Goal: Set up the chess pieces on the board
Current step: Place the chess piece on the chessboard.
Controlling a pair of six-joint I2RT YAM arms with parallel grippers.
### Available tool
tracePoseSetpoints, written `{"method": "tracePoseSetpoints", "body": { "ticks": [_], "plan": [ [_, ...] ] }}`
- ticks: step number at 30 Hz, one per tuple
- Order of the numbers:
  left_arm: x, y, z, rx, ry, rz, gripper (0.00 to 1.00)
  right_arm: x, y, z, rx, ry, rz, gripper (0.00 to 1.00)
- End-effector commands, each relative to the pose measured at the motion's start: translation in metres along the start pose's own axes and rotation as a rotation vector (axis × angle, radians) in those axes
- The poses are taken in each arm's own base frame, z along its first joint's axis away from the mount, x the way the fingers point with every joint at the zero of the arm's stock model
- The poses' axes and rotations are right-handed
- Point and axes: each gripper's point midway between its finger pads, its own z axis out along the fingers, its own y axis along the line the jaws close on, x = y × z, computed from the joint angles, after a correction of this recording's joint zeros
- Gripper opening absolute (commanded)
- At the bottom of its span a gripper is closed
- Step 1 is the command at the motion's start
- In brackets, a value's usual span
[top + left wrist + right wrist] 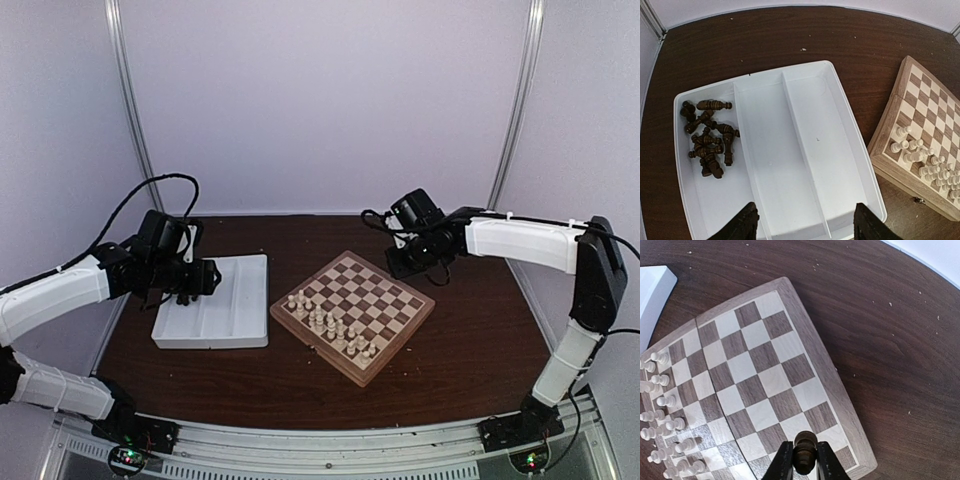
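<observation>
The wooden board (352,314) lies mid-table, with cream figures (330,322) along its near-left side. Several dark chess pieces (707,137) lie in a heap in the left compartment of the white tray (840,105). My left gripper (802,225) is open and empty above the tray's near end. My right gripper (805,460) is shut on one dark chess piece (805,452) and holds it above the board (760,370) near its corner. In the top view this gripper (412,262) hovers by the board's far right edge.
The tray (215,303) sits left of the board on the dark brown table (470,340). White walls enclose the back and sides. The board's rim (895,165) lies close to the tray's right edge.
</observation>
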Motion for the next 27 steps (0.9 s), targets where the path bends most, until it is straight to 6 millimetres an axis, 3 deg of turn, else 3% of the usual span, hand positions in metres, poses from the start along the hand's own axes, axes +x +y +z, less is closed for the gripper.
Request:
{"method": "tracePoseSetpoints", "body": {
  "ticks": [1, 27],
  "plan": [
    [-0.014, -0.004, -0.005, 0.033, -0.066, -0.020, 0.65, 0.006, -0.023, -0.002, 0.027, -0.012, 0.061, 0.18],
    [-0.009, -0.002, -0.003, 0.029, -0.062, -0.034, 0.65, 0.029, -0.022, 0.058, 0.004, 0.069, 0.095, 0.18]
  ]
}}
